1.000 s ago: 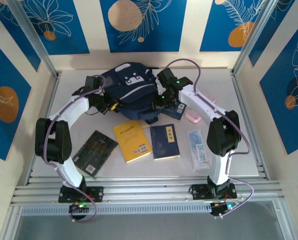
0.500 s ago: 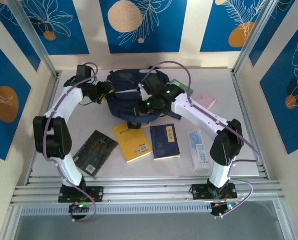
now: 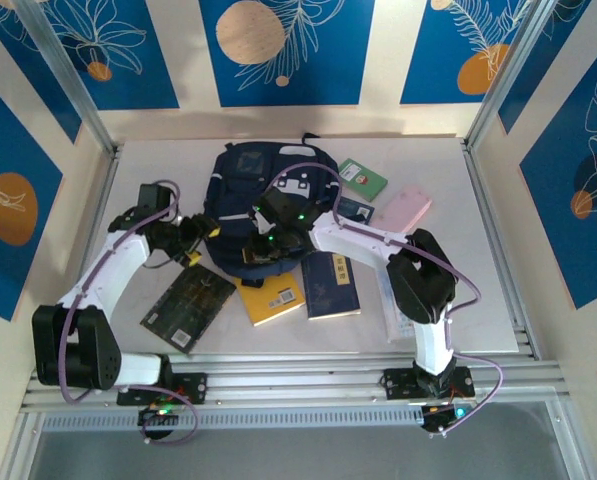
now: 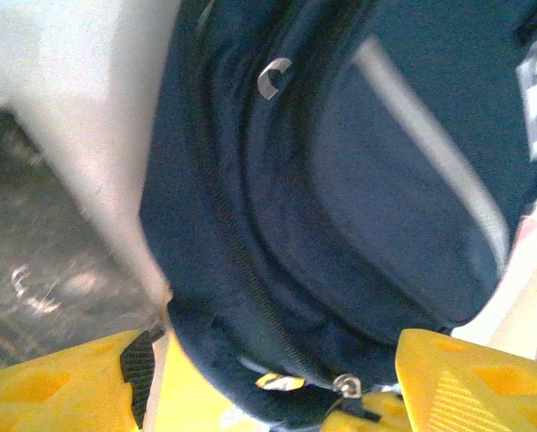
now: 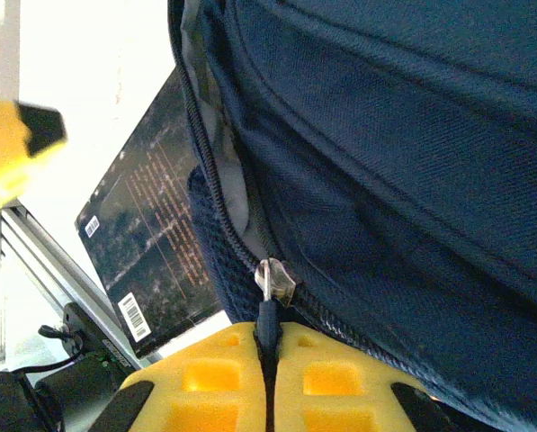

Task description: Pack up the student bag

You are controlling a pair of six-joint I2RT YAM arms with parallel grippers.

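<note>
I can read no word or number for certain. On the black book [image 5: 151, 238], up and left of my right fingers [image 5: 205, 378], sit two white barcode labels [image 5: 135, 317] and lines of orange print, too small to read. On the near side of those fingers, the yellow book [image 3: 278, 298] and blue book [image 3: 330, 288] carry illegible print.

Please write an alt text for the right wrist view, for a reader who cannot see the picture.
The right gripper, its yellow fingers together, pinches the zipper pull of the navy student bag. Beside the bag a black book lies on the white table.
</note>
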